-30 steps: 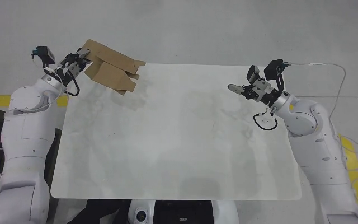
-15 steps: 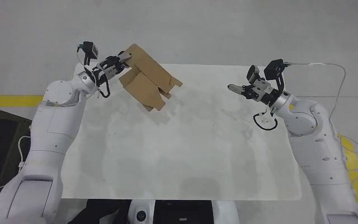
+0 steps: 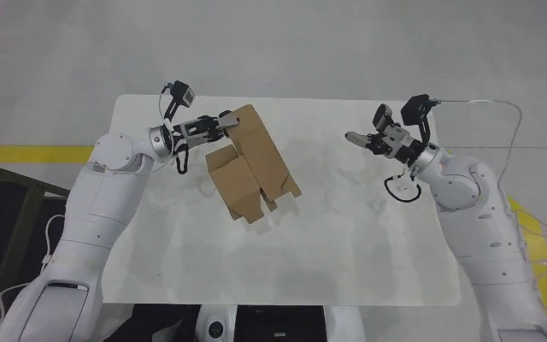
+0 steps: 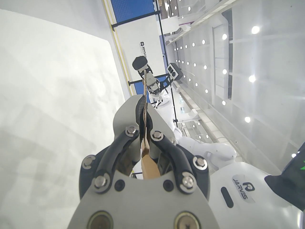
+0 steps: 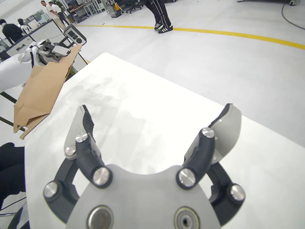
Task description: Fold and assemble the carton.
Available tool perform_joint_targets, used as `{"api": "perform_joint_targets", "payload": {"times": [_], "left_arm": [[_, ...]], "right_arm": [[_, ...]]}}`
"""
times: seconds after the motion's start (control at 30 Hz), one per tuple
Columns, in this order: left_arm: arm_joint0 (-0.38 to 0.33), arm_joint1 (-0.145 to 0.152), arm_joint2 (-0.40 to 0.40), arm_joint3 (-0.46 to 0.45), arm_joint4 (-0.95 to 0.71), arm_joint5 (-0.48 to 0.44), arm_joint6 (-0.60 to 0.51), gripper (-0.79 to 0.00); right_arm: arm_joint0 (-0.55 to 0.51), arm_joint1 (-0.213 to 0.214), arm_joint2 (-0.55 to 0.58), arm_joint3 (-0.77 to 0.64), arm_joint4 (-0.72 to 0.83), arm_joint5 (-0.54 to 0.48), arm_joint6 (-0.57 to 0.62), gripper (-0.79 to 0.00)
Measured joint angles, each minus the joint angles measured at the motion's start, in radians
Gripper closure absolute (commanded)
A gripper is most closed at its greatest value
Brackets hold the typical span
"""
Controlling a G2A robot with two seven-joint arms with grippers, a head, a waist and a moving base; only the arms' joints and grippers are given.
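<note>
White table (image 3: 342, 256) under both arms, open floor beyond. I see the left gripper (image 3: 224, 120) clenched on 1 thin edge of the flattened carton (image 3: 252, 167), near the far edge, left of centre. The right gripper (image 3: 355, 137) stands released, well apart toward the right edge. The carton's long axis runs from the far edge toward the table's middle, with loose flaps pointing at the near edge, slightly rightward. With only 1 pinch point, I judge the sheet could swing or slip free. I can't tell whether its low end touches the table.
</note>
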Motion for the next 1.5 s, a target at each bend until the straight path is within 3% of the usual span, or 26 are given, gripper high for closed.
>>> {"api": "perform_joint_targets", "payload": {"times": [0.27, 0.83, 1.03, 1.33, 1.37, 1.5], "left_arm": [[0.033, 0.008, -0.019, -0.037, 0.002, 0.008, -0.036, 0.0], [0.051, 0.008, -0.012, -0.037, -0.066, -0.003, -0.175, 0.0], [0.058, 0.004, 0.004, -0.06, -0.081, -0.02, -0.216, 0.0], [0.064, 0.003, 0.016, -0.077, -0.068, -0.04, -0.23, 0.0], [0.063, 0.002, 0.017, -0.076, -0.065, -0.042, -0.23, 0.0], [0.06, 0.002, 0.019, -0.068, -0.056, -0.046, -0.228, 0.0]], "right_arm": [[0.029, -0.023, -0.114, 0.048, 0.348, -0.054, 0.118, -0.785], [0.153, -0.081, -0.386, 0.134, 1.023, -0.046, 0.571, -0.785], [0.184, -0.098, -0.435, 0.165, 1.144, -0.01, 0.706, -0.785], [0.231, -0.11, -0.495, 0.152, 1.139, 0.061, 0.794, -0.785], [0.233, -0.111, -0.501, 0.149, 1.14, 0.064, 0.797, -0.757], [0.244, -0.115, -0.526, 0.145, 1.137, 0.072, 0.805, -0.425]]}}
